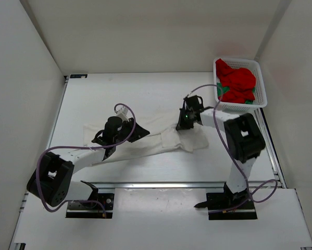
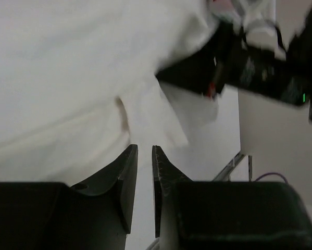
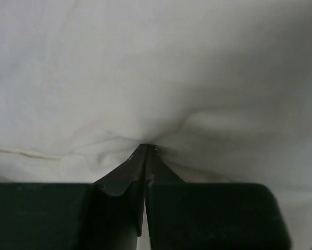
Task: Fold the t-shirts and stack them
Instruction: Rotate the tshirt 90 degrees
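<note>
The white t-shirt (image 1: pixel 161 141) lies partly folded across the middle of the table. My right gripper (image 1: pixel 183 124) is down on its right part and shut. In the right wrist view the gripper (image 3: pixel 146 147) pinches a pucker of the white t-shirt (image 3: pixel 145 62) at its tips. My left gripper (image 1: pixel 137 131) hovers over the shirt's left half. Its jaws (image 2: pixel 144 148) stand a narrow gap apart with nothing between them, and the white cloth (image 2: pixel 67 78) lies just beyond the tips. The red t-shirt (image 1: pixel 238 80) is bunched in the basket, with a bit of the green t-shirt (image 1: pixel 248 101) under it.
The white lattice basket (image 1: pixel 237 59) stands at the back right corner of the table. White walls close in the table on three sides. A metal rail (image 1: pixel 161 184) runs along the near edge in front of the arm bases.
</note>
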Available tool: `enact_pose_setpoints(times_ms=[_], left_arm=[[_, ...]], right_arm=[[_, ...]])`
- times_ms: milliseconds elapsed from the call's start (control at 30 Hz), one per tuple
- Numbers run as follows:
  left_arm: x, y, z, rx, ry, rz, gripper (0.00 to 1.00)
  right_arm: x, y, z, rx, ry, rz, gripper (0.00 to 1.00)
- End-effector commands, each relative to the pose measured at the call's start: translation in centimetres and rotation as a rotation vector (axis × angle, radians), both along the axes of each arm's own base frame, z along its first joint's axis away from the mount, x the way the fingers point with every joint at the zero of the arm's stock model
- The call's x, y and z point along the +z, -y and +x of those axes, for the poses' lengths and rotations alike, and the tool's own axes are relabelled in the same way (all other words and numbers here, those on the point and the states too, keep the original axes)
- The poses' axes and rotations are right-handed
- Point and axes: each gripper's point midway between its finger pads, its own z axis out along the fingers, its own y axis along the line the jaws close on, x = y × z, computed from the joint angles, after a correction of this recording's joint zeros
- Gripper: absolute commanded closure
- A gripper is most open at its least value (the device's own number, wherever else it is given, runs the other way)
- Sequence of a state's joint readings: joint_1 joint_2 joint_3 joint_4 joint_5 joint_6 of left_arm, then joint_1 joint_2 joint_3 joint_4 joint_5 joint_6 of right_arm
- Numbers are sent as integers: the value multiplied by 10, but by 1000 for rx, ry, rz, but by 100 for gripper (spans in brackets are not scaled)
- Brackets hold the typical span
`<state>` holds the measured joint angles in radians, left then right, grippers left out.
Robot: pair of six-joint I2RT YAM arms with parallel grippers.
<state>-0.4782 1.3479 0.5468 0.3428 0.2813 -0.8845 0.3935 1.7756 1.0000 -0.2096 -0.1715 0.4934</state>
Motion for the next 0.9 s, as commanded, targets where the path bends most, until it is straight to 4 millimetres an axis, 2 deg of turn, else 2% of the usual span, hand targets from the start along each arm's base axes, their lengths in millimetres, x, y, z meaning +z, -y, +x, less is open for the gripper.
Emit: enact_pose_setpoints(times_ms=[0, 33, 67, 100, 133, 167, 200, 233, 267, 300, 333, 367, 400, 433, 467, 500, 533, 567, 633, 667, 700, 733, 767, 800, 867], left_arm=[[12, 4, -20, -62, 42, 0, 71], [10, -1, -23, -54, 43, 6, 71], [9, -3, -28, -57, 42, 15, 72], [8, -9, -29, -46, 44, 26, 71], [6, -13, -28, -38, 41, 35, 71], [5, -16, -31, -39, 39, 41, 71], [2, -19, -33, -34, 33, 42, 71], [0, -20, -35, -35, 29, 47, 71], [-1, -24, -36, -28, 33, 62, 71], [-4, -28, -37, -16, 20, 73, 71], [-6, -30, -37, -19, 18, 83, 71], [-10, -34, -39, -13, 9, 95, 71], [-8, -36, -39, -10, 10, 97, 71], [-11, -41, -42, 2, 8, 113, 71], [-11, -42, -40, 10, 11, 119, 70], [-13, -44, -44, 10, 10, 128, 70], [-13, -46, -43, 15, 12, 133, 69], [-14, -47, -44, 16, 8, 136, 70], [-12, -47, -44, 10, 11, 137, 68], [-12, -48, -46, 5, 10, 138, 68], [-11, -49, -44, 8, 11, 140, 68], [-11, -52, -43, 14, 9, 144, 68], [-8, -53, -43, 8, 21, 144, 69], [-6, -54, -42, 2, 28, 149, 68], [-6, -59, -41, 11, 26, 164, 67]], right_arm=[[16, -28, 67, 44, 49, 84, 100], [16, -38, 94, 46, 49, 108, 100], [-1, -41, 106, 48, 16, 103, 100], [-8, -46, 126, 57, -23, 90, 100], [34, -57, 170, 60, 83, 118, 100], [-5, -56, 170, 72, -26, 92, 100], [1, -65, 203, 67, 1, 96, 100], [74, -74, 251, 55, 193, 180, 98], [71, -81, 263, 69, 215, 254, 98], [80, -69, 274, 16, 227, 340, 100], [57, -64, 260, 11, 144, 391, 100], [94, -64, 266, 23, 234, 415, 100], [111, -61, 267, 42, 285, 382, 98], [141, -63, 271, 79, 366, 357, 95], [180, -62, 272, 84, 428, 358, 91], [191, -55, 269, 100, 429, 346, 89], [227, -48, 267, 108, 487, 357, 83], [252, -39, 266, 113, 533, 358, 78], [280, -35, 235, 147, 531, 309, 74], [274, -33, 230, 163, 533, 243, 74], [278, -30, 216, 167, 513, 185, 75], [270, -33, 198, 176, 457, 132, 75], [277, -42, 188, 217, 474, 108, 79], [268, -35, 178, 214, 426, 59, 84], [301, -24, 148, 204, 457, 17, 88]])
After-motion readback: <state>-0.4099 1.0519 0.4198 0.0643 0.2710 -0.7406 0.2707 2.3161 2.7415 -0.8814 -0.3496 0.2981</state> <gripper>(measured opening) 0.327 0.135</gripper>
